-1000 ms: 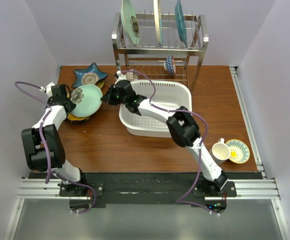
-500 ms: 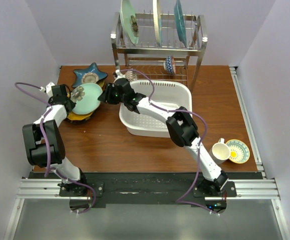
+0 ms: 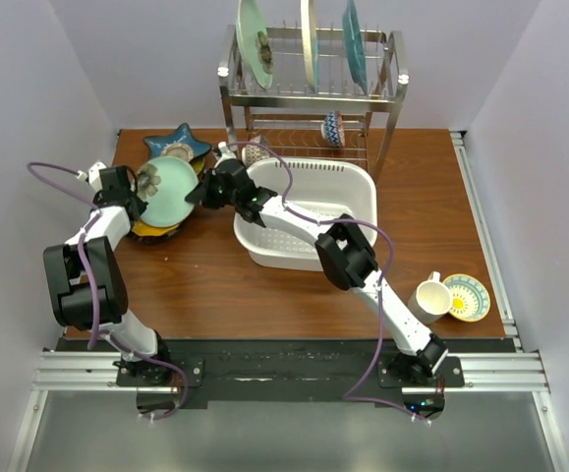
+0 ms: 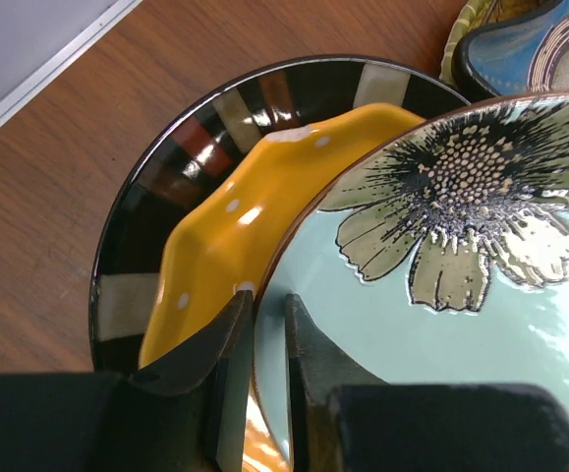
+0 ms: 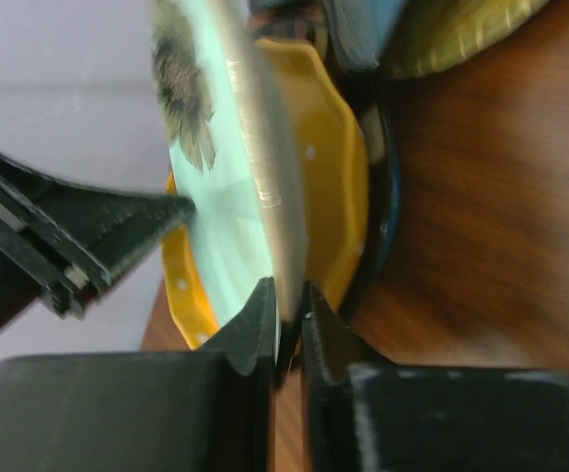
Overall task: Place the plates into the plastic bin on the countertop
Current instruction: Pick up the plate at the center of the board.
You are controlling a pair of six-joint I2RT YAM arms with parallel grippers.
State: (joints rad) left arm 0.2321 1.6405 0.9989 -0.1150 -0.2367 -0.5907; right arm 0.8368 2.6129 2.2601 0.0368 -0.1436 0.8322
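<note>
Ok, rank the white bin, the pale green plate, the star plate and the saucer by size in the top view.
1. white bin
2. pale green plate
3. star plate, partly hidden by the green one
4. saucer

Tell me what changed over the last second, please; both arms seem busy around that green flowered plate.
The right gripper slid leftward, away from the plastic bin, and closed on the rim of the pale green plate that faces the bin. The left gripper closed on the opposite rim. The plate barely shifted; the bin, the orange dotted plate beneath and the steel rack stayed put.
</note>
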